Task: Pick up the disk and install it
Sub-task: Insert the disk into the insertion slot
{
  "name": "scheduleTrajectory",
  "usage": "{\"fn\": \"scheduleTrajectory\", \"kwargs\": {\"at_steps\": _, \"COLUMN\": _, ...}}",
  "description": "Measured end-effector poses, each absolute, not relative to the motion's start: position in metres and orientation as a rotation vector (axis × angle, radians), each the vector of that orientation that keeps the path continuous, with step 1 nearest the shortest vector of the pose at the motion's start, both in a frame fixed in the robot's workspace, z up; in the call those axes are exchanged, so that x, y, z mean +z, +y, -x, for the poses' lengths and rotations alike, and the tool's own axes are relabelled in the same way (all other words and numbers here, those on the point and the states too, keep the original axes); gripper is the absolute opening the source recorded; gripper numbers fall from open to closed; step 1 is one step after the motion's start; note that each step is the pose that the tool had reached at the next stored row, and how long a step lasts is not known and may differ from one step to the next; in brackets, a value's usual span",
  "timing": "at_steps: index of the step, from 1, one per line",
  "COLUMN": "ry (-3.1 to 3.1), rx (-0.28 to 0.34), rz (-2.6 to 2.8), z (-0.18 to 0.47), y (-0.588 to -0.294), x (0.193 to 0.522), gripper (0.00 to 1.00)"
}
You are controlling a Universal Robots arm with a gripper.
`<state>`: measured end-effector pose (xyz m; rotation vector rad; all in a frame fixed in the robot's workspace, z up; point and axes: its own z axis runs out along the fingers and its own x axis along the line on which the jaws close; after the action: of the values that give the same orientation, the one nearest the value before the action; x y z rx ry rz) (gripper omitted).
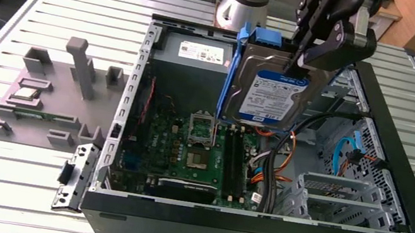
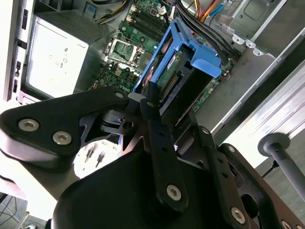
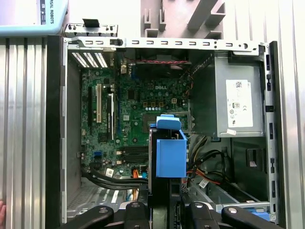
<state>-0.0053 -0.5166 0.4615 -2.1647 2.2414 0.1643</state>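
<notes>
The disk (image 1: pixel 267 95), a silver hard drive with a white-and-blue label in a blue plastic bracket, hangs upright above the open computer case (image 1: pixel 399 189). My gripper (image 1: pixel 306 63) is shut on the disk's upper edge, with black fingers on both sides. In the first wrist view the blue bracket (image 3: pixel 170 152) runs away from the gripper (image 3: pixel 164 207) over the motherboard (image 3: pixel 143 109). In the second wrist view the disk (image 2: pixel 183 71) is clamped between the black fingers (image 2: pixel 151 102), above the case interior.
Inside the case are a grey power supply box with a white sticker (image 1: pixel 193 53), a green motherboard (image 1: pixel 197 147), bundled cables (image 1: pixel 275 167) and a metal drive cage (image 1: pixel 338 197). A grey fixture with upright posts (image 1: pixel 48 101) stands on the slatted table at the exterior view's left.
</notes>
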Motion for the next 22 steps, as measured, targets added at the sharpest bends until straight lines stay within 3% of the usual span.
{"fn": "scheduleTrajectory", "kwargs": {"at_steps": 22, "ry": 2.241, "rx": 0.165, "rz": 2.165, "z": -0.0034, "y": -0.5168, "x": 0.4615, "gripper": 0.35}}
